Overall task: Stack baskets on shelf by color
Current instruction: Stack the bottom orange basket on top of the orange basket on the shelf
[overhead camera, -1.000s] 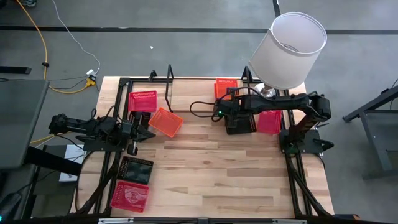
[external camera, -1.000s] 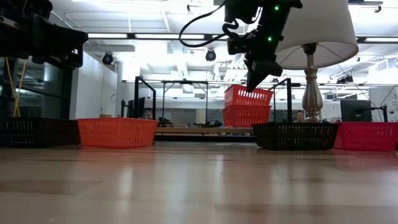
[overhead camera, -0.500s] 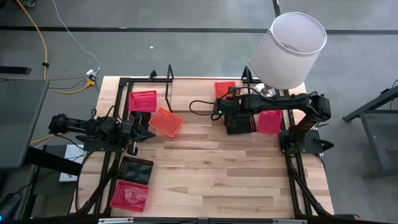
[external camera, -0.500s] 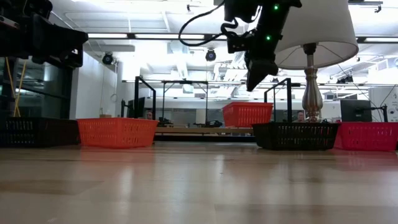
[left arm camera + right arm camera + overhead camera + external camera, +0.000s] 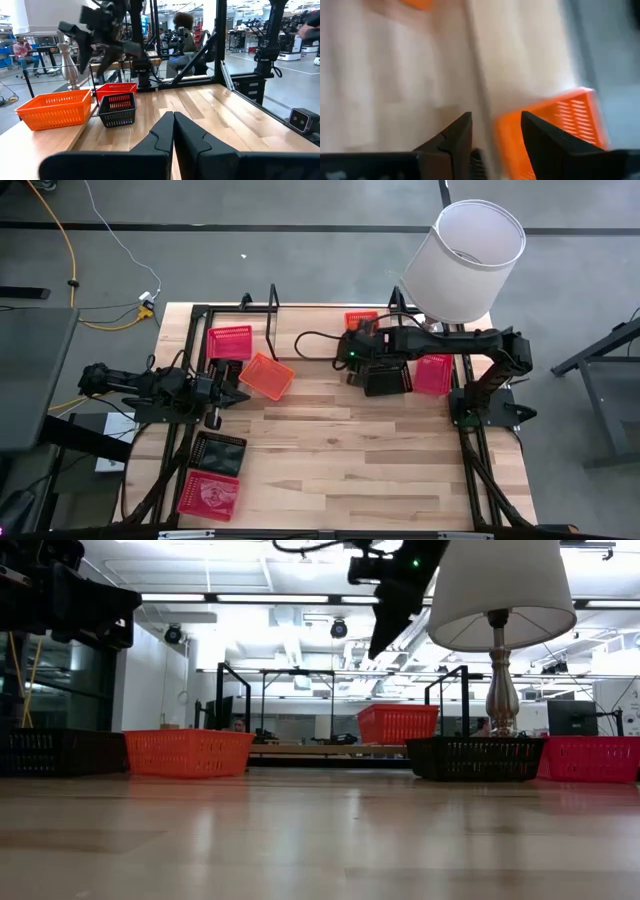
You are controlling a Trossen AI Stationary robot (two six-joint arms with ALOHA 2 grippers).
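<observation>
While the right pincer (image 5: 492,131) gapes empty, an orange basket (image 5: 547,131) seemingly lies below.

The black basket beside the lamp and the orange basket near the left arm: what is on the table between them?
Nothing. In the high view only bare wood table lies between the orange basket and the black basket; the low view shows that too.
</observation>
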